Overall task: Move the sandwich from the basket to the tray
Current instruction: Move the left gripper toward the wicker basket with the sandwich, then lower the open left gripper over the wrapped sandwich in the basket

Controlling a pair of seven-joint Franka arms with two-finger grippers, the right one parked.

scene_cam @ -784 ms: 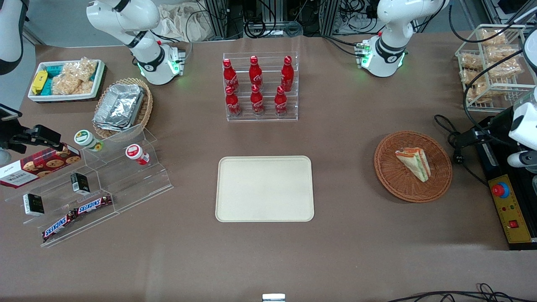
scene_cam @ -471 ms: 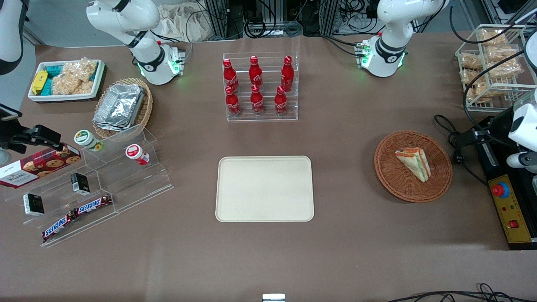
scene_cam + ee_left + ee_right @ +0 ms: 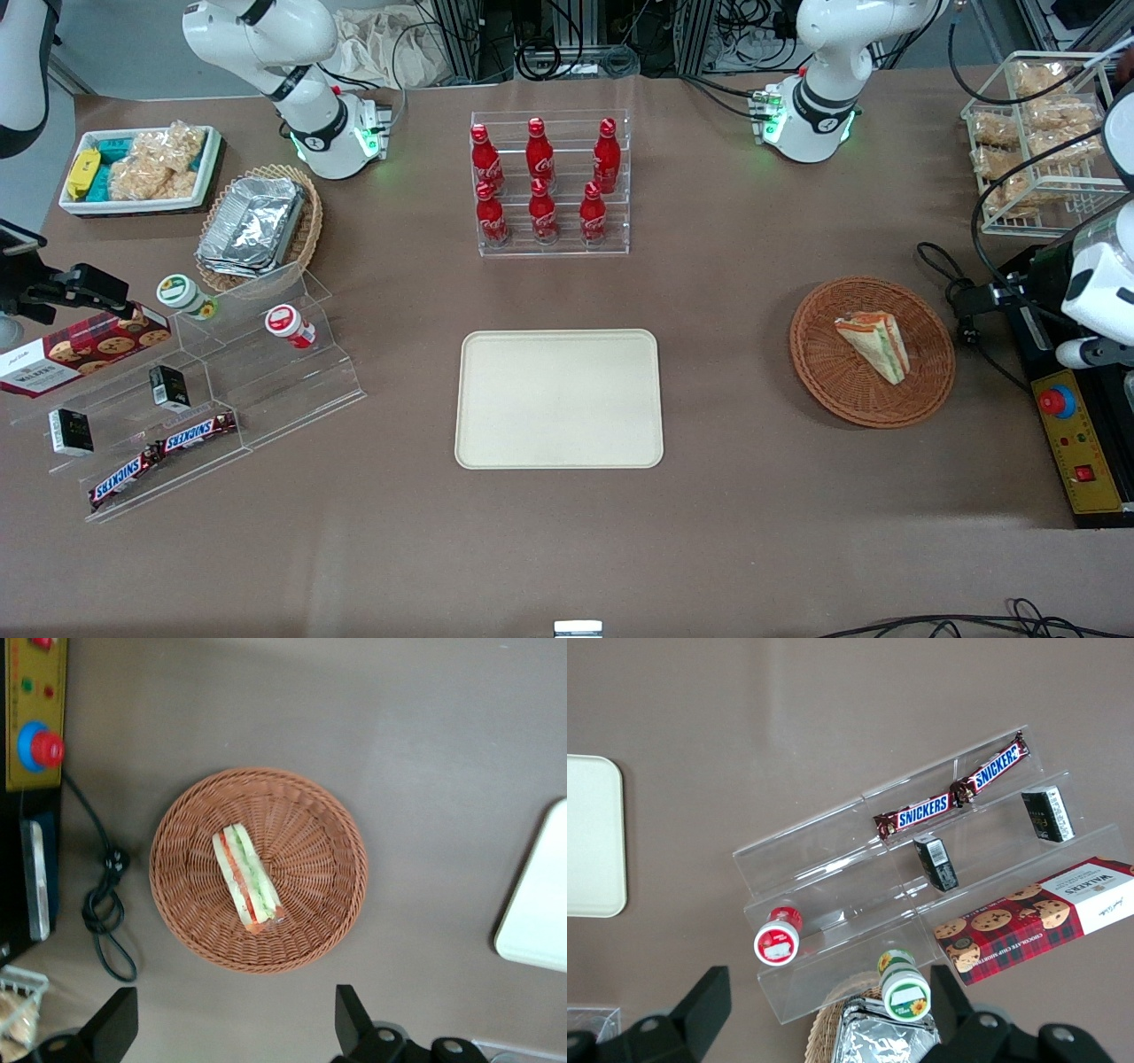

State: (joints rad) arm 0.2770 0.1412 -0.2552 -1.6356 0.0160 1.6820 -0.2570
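Against the earlier front views we see only the working arm's white casing at the table's edge shifted a little lower and nearer the reddish-brown basket (image 3: 873,352); everything on the table (image 3: 726,514) lies as it did. The brown table carries the cream tray (image 3: 559,399) at its middle, bare and nearer the front camera than the clear rack of red bottles (image 3: 549,182). The basket sits well apart from the tray, toward the working arm's end of the table, and the sandwich (image 3: 874,346) lies inside it, a wrapped white wedge near the middle of the weave with its green and orange-red stripes showing along one edge. Just beside the basket a black cable (image 3: 104,912) loops on the table, next to the yellow control box with its red button (image 3: 1056,402). The gripper (image 3: 232,1026) hangs high above the table in the wrist view, close by the basket's rim and not over the sandwich itself. Its two dark fingers (image 3: 113,1023) stand wide apart, wider than the sandwich is long, with nothing between them; they touch neither the basket nor the sandwich, and we see only bare table in the gap
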